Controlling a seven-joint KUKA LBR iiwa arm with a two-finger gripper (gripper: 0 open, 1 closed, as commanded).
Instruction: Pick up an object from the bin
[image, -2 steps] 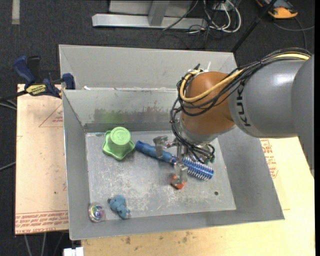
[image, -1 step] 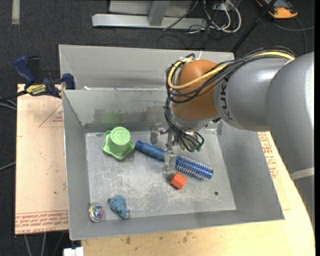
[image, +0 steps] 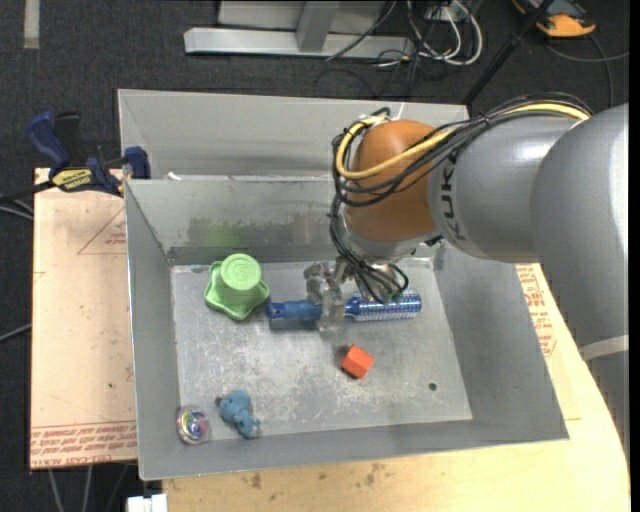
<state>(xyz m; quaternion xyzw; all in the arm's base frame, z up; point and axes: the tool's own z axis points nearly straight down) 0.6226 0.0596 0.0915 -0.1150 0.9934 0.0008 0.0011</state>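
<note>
My gripper (image: 328, 310) is low in the middle of the bin, right at a long blue thing (image: 292, 313) that lies crosswise on the floor. The left end of that thing is plain blue, and its right end (image: 388, 307) is shiny and patterned. The gripper's metal tip meets it about midway along and covers that part. An orange cube (image: 356, 362) lies a little below and to the right of the gripper, apart from it. A green round cap with a wavy rim (image: 237, 285) sits to the left, close to the blue thing's left end.
A small blue figure (image: 238, 413) and a shiny marble-like ball (image: 192, 425) lie in the front left corner. The arm with its orange dome and yellow cables hangs over the bin's back right, hiding part of the floor there.
</note>
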